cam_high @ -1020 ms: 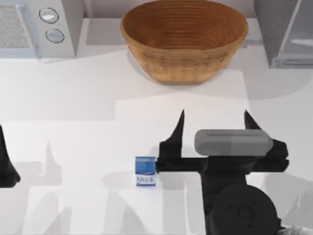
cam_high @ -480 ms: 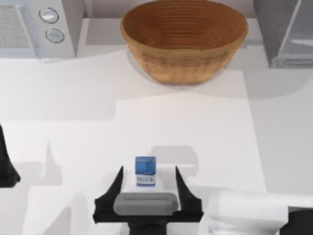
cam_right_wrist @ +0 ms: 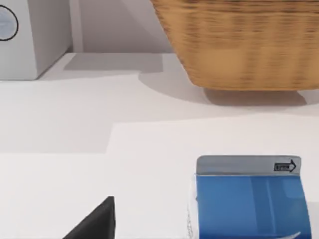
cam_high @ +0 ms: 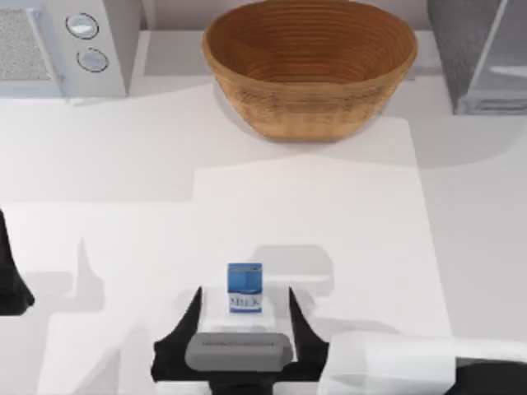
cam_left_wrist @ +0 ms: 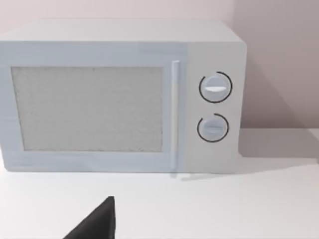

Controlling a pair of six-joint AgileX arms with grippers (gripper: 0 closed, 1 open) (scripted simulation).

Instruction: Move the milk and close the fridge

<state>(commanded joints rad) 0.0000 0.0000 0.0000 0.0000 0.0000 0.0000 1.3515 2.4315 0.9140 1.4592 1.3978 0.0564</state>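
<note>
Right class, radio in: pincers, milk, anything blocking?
Right pincer open, straddling the milk, not gripping. Left pincer parked at table's left edge. Milk upright, path to fridge open, basket off to one side.

Right gripper [cam_high: 244, 317] open at near edge, fingers flanking milk [cam_high: 244, 287], gaps both sides. Bare table [cam_high: 123, 164] stretches from milk toward basket [cam_high: 310, 66]. Basket blocks far centre; microwave [cam_high: 66, 45] far left, fridge [cam_high: 478, 53] far right.
</note>
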